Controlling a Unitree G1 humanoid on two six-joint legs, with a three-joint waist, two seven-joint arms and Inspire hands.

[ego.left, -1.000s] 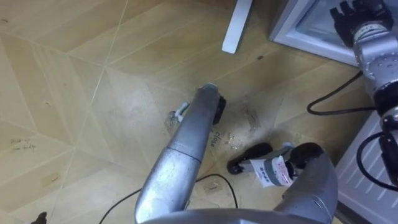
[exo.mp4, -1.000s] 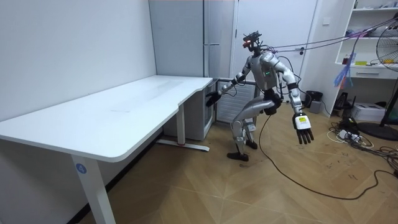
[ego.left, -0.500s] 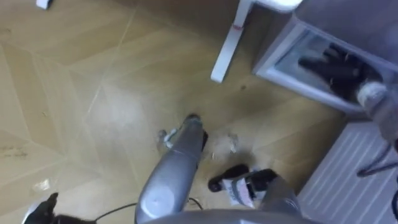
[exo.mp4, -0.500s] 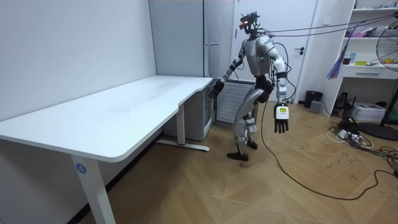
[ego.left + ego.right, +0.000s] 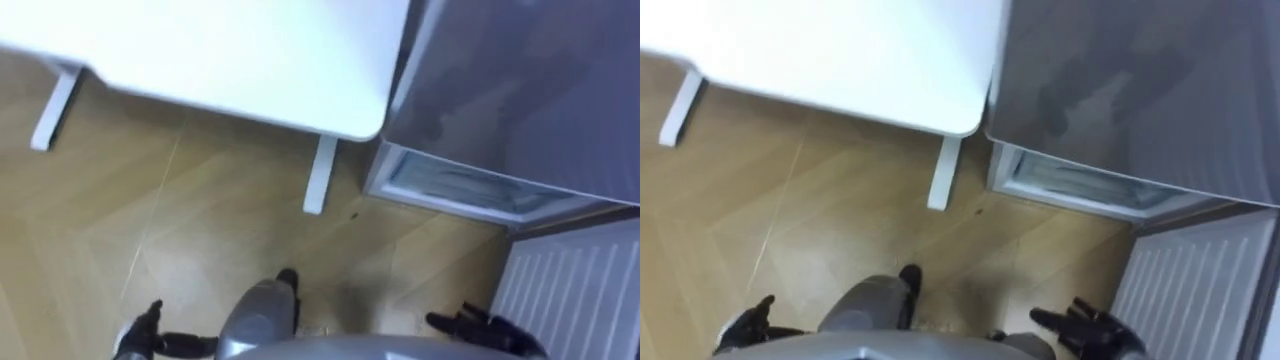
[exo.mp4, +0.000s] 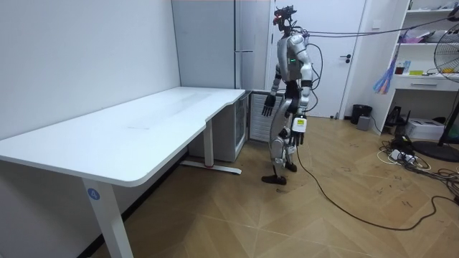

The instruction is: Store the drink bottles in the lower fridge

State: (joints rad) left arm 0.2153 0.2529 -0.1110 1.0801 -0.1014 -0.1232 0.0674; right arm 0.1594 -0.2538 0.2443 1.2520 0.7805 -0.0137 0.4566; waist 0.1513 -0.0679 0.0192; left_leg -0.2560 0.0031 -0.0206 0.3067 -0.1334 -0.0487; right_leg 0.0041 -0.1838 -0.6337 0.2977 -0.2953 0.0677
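I stand upright on the wood floor facing a tall grey fridge [image 5: 520, 80], with the end of a white table [image 5: 200, 50] beside it. Below the grey front shows the lower fridge's light-framed glass part [image 5: 460, 190]; its door is open. My left hand [image 5: 140, 328] hangs low at the bottom left, fingers straight and holding nothing. My right hand [image 5: 480, 326] hangs at the bottom right, fingers spread and holding nothing. In the room view my right hand [image 6: 267, 105] is on the fridge side and my left hand [image 6: 299, 130] is by my hip.
The lower fridge's open door, white and ribbed inside, stands close on my right. Two white table legs [image 5: 318, 175] [image 5: 50, 105] rest on the floor ahead. In the room view, a shelf with clutter and cables [image 6: 419, 132] lies well off at the room view's right.
I have straightened up from a bent stance. My right hand has left the lower fridge's front and come back to my side; the left arm swung in too. The head camera has tipped up.
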